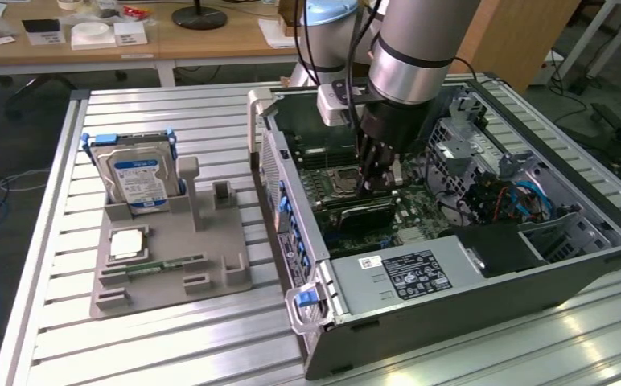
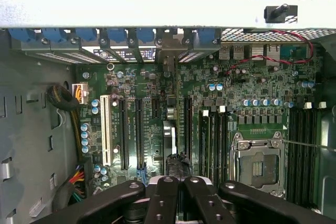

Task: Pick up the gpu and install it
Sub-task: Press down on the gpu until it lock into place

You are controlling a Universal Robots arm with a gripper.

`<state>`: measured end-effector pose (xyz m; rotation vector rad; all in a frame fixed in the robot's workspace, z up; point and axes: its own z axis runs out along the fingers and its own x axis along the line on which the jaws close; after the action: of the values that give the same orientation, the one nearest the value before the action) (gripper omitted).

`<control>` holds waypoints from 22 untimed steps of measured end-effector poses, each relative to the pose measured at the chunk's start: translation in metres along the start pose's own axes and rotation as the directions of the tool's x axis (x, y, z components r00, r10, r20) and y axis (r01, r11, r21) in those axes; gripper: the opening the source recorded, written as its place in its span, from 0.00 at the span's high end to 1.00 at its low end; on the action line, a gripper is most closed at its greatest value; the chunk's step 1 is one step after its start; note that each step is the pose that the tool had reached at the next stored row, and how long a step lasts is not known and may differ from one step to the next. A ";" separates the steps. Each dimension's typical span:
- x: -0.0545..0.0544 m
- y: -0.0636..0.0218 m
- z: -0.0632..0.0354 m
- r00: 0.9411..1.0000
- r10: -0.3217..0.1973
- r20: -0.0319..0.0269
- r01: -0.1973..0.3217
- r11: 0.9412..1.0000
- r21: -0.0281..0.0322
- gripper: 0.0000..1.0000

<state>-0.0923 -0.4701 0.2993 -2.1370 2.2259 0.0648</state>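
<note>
Hand (image 1: 378,186) apparently closed, arm lowered

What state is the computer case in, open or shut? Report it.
Open: the computer case has no side panel on, its motherboard lies exposed, and the gripper is inside.

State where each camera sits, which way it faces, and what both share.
Exterior view: off the arm, raised, looking down at the open case and the tray; the arm and gripper show.
Wrist view: on the wrist, facing the motherboard; the shut gripper shows.
Shared: motherboard, CPU socket, gripper.
</note>
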 end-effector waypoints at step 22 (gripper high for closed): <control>-0.004 -0.0034 0.0076 1.000 0.000 0.001 0.000 1.000 0.000 0.89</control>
<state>-0.0886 -0.4663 0.2919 -2.1365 2.2257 0.0654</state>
